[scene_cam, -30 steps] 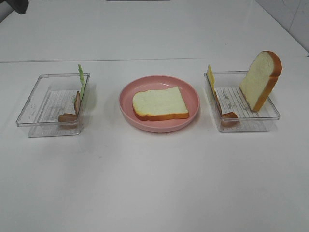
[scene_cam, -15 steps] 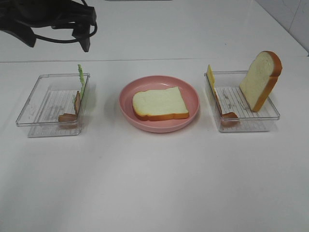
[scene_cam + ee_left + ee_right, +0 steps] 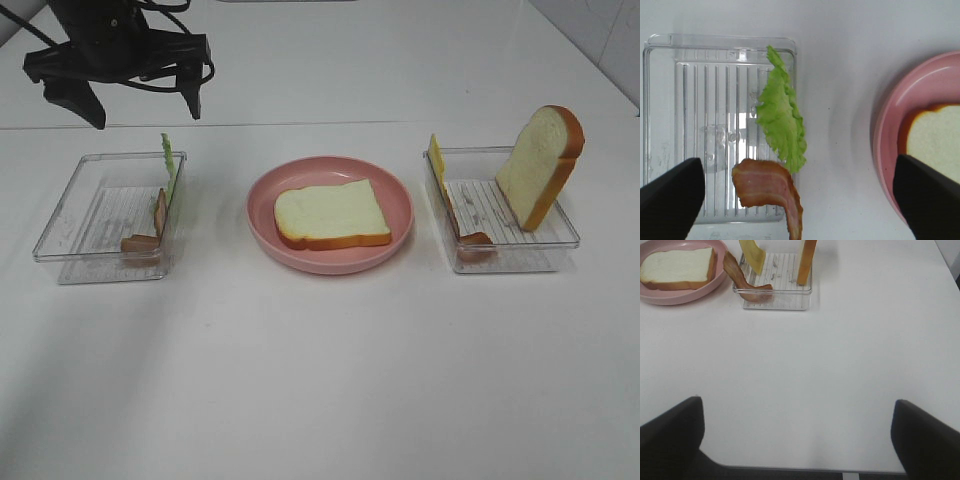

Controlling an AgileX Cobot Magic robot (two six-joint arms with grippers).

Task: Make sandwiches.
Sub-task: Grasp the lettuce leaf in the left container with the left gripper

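Newly arrived, left gripper [image 3: 145,112] hangs above the lettuce [image 3: 169,165] tray [image 3: 95,215]; jaws wide, empty. Right gripper [image 3: 799,440] gapes too, holding nothing.

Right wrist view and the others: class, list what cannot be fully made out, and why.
- Upright bread slice, right wrist view: top cut off by the picture edge.
- Bacon strip, left wrist view: end cut off by the edge.
- Right gripper: outside the exterior high view.

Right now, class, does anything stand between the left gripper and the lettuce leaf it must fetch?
Nothing visible does. The left gripper hangs open above the clear tray, which has no lid. The lettuce leaf leans on the tray's wall, a bacon strip beside it, not over it.
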